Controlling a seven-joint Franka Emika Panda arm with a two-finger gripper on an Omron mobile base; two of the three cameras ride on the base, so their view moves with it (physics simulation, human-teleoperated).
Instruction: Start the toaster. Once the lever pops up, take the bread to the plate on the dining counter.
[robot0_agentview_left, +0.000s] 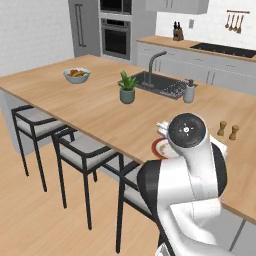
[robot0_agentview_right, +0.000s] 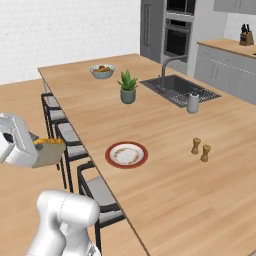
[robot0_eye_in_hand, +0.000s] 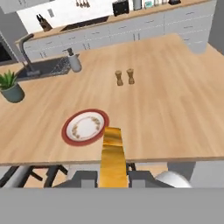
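Note:
My gripper (robot0_eye_in_hand: 113, 177) is shut on the bread (robot0_eye_in_hand: 112, 155), a tan slice with a golden-brown crust seen edge-on between the fingers. In the right base view the gripper (robot0_agentview_right: 50, 151) carries the bread (robot0_agentview_right: 48, 141) just off the near edge of the dining counter (robot0_agentview_right: 165, 165), left of the plate (robot0_agentview_right: 126, 154). The red-rimmed plate (robot0_eye_in_hand: 85, 127) lies bare near that counter edge, just beyond and left of the slice. My arm hides most of the plate (robot0_agentview_left: 158, 148) in the left base view. A black toaster (robot0_eye_in_hand: 120, 7) stands on the far worktop.
Two wooden shakers (robot0_eye_in_hand: 124, 77) stand beyond the plate. A potted plant (robot0_agentview_right: 128, 88), a fruit bowl (robot0_agentview_right: 102, 71), a sink (robot0_agentview_right: 177, 87) and a soap dispenser (robot0_agentview_right: 193, 103) sit farther along. Stools (robot0_agentview_left: 82, 149) line the counter's near side.

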